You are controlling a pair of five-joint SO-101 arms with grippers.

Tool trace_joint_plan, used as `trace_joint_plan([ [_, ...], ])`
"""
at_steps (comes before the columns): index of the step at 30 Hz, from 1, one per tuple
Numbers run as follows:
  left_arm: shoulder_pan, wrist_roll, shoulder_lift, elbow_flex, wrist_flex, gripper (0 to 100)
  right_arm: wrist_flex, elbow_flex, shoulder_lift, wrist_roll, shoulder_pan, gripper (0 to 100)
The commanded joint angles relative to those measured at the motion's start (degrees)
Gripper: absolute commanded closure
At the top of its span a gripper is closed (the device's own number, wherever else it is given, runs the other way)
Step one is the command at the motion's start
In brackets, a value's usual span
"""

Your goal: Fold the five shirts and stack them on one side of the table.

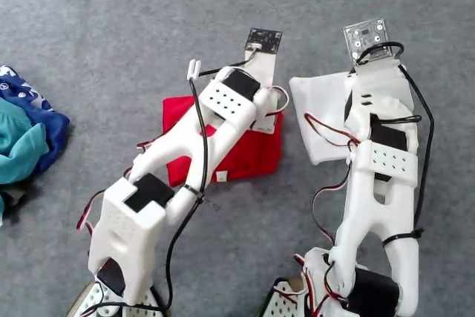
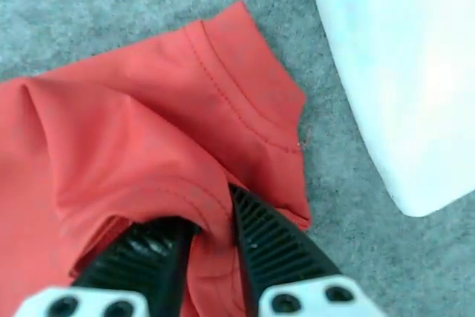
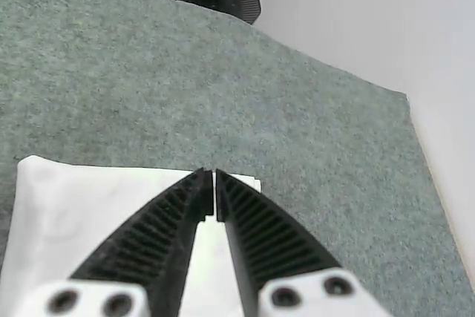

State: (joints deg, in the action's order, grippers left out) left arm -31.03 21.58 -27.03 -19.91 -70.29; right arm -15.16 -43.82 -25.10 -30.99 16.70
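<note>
A red shirt (image 1: 245, 157) lies partly folded at the table's middle, with the left arm (image 1: 223, 109) stretched over it. My left gripper (image 2: 215, 220) is shut on a raised fold of the red shirt (image 2: 148, 124) near its hemmed edge. Right beside it lies a folded white shirt (image 1: 319, 120), and the gap between the two shirts is narrow in the left wrist view, where the white shirt (image 2: 401, 72) also appears. The right arm (image 1: 378, 154) hangs over the white shirt. My right gripper (image 3: 213, 177) is shut, its tips meeting over the far edge of the white shirt (image 3: 89, 206).
A loose heap of shirts sits at the table's left edge: a blue patterned one (image 1: 30, 105) and a teal one (image 1: 18, 146). Grey felt (image 1: 111, 42) covers the table, with bare room along the back and front left.
</note>
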Motion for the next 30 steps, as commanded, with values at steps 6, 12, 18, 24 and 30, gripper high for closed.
trace_joint_plan([
  [6,-0.9,0.4,-4.0,-7.5,-0.3,93,1.2,3.5,-0.1,-0.4,-0.4,98.0],
  [12,-0.7,4.7,-4.4,-8.4,-2.2,75,1.2,3.4,-0.1,-0.4,-1.0,97.9],
  [18,2.1,4.8,0.6,-16.2,-11.1,74,1.1,2.9,-0.1,-0.4,-1.5,97.9],
  [24,16.4,1.1,6.7,-30.0,-21.1,75,-3.3,1.9,-0.1,-1.9,-7.4,97.4],
  [30,33.9,2.4,2.4,-28.1,-17.6,87,-16.5,2.1,-0.1,-7.8,-23.0,95.6],
])
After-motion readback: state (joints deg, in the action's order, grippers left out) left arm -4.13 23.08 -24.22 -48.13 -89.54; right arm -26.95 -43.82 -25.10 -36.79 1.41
